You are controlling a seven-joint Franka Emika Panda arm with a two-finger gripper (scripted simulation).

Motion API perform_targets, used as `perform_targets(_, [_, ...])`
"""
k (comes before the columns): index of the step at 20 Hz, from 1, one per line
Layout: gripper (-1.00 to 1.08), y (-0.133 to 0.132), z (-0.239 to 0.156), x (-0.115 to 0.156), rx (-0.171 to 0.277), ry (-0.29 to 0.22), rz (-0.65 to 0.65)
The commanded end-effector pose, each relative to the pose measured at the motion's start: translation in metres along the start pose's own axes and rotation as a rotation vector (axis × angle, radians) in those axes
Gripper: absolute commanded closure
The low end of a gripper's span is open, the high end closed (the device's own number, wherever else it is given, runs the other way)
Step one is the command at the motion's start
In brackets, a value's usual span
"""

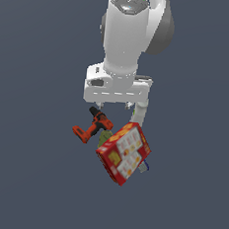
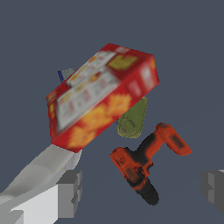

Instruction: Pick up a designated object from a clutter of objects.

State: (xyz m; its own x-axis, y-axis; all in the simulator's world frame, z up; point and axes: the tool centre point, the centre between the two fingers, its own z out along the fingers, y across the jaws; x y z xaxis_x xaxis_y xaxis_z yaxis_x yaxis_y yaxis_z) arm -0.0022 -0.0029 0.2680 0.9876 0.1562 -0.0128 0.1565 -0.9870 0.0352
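Observation:
The designated object, a small orange-red drill (image 1: 93,126) (image 2: 146,162) with a black chuck, lies on the dark floor beside the clutter. A red-and-yellow printed box (image 1: 124,152) (image 2: 100,96) lies tilted next to it. A small olive-green item (image 1: 104,137) (image 2: 131,120) sits between the two, partly under the box. A slim white bottle (image 1: 140,114) (image 2: 39,175) runs out from under the box. My gripper (image 1: 115,105) (image 2: 142,192) hangs open above the drill's chuck end. Both fingers (image 2: 70,192) stand wide apart and touch nothing.
A small blue-and-grey piece (image 1: 144,165) (image 2: 65,74) peeks out from behind the box's far side. The white bottle lies close to one finger. Plain dark floor surrounds the pile.

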Motion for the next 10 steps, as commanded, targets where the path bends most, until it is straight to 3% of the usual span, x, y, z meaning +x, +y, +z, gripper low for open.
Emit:
perform_targets(1, [-1.0,0.004,0.02,-0.002,-0.013,-0.002,-0.052])
perform_targets(10, [-1.0,0.011,0.106,-0.022,-0.047,-0.011,-0.306])
